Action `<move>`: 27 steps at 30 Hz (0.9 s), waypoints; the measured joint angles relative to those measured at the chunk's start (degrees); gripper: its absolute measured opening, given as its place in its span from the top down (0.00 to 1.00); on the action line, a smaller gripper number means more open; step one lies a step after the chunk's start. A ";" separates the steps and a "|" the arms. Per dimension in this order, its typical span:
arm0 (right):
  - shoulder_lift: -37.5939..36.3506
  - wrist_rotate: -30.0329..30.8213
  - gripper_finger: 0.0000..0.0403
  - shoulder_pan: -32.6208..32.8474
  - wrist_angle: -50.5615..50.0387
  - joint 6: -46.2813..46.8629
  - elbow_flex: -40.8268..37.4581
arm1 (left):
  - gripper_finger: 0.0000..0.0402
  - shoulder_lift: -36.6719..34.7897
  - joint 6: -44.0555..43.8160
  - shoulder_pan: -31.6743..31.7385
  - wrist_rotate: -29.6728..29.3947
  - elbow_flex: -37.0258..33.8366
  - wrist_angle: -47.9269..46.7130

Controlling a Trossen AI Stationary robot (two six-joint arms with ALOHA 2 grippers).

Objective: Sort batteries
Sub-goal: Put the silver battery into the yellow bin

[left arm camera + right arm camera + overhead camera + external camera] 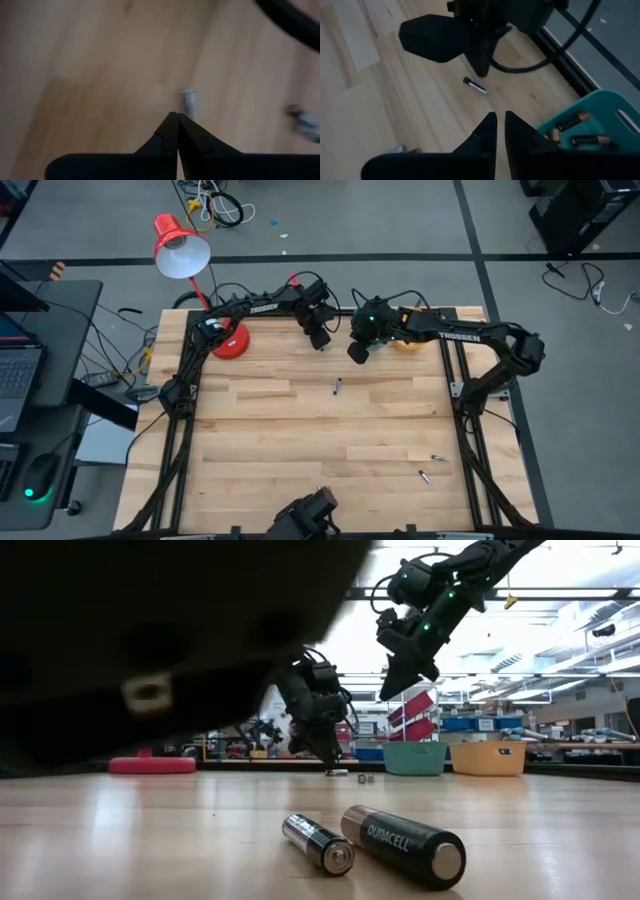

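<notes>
Dark blur [150, 650] hiding left low view, batteries [375, 842] sharp

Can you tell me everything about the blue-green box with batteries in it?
The teal bin looks like smooth plastic, with an open top and a slot-shaped handle hole in its wall. At least two batteries with coppery ends lie inside it. It sits at the far edge of the wooden table, next to a yellowish bin. The right gripper hangs shut and empty near it, touching nothing.
</notes>
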 joint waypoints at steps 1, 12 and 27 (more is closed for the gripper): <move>-0.36 0.33 0.94 0.00 -0.37 -0.10 0.00 | 0.97 0.00 0.06 -0.09 -2.01 0.00 -0.51; -2.64 1.62 0.94 0.13 -3.03 -0.69 0.00 | 0.98 -0.26 16.21 -5.08 -25.25 0.78 -8.05; -9.92 4.46 0.94 4.28 -9.24 -0.38 -4.35 | 0.97 0.02 32.83 -8.21 -32.52 1.71 -4.81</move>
